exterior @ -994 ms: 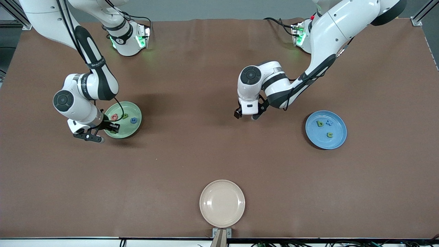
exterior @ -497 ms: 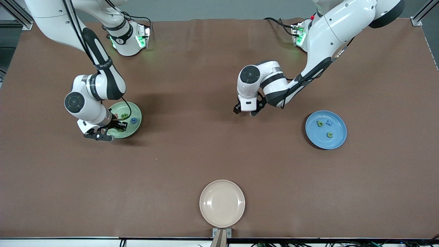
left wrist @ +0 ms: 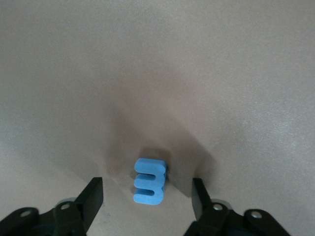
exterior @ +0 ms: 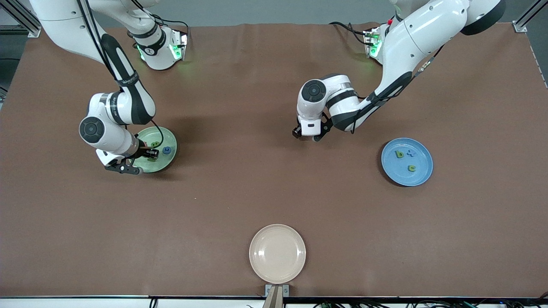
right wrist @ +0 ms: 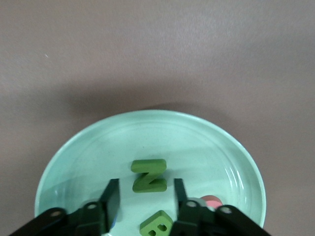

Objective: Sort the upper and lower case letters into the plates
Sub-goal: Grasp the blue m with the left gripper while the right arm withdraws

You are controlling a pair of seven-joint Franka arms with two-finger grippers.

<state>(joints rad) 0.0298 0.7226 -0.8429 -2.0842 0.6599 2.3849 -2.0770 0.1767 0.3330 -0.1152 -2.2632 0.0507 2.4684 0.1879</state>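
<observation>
In the left wrist view a small blue letter [left wrist: 150, 181] with three prongs lies on the brown table. My left gripper [left wrist: 146, 199] is open and straddles it, with a gap on each side. From the front that gripper [exterior: 306, 137] hides the letter. My right gripper [right wrist: 146, 195] is open low over the pale green plate [right wrist: 88, 152]. A green Z-shaped letter [right wrist: 149, 175] lies on the plate just ahead of its fingertips, with a green B [right wrist: 156, 225] and a red piece [right wrist: 212, 201] close by. The blue plate [exterior: 398, 173] holds three small letters.
A cream-white plate [exterior: 277, 253] sits at the table edge nearest the front camera. The pale green plate [exterior: 168, 137] lies toward the right arm's end and the blue plate toward the left arm's end, with brown table between them.
My right gripper moved in over the pale green plate and its jaws parted. My left gripper shifted slightly toward the arm bases and its jaws narrowed around the blue letter.
</observation>
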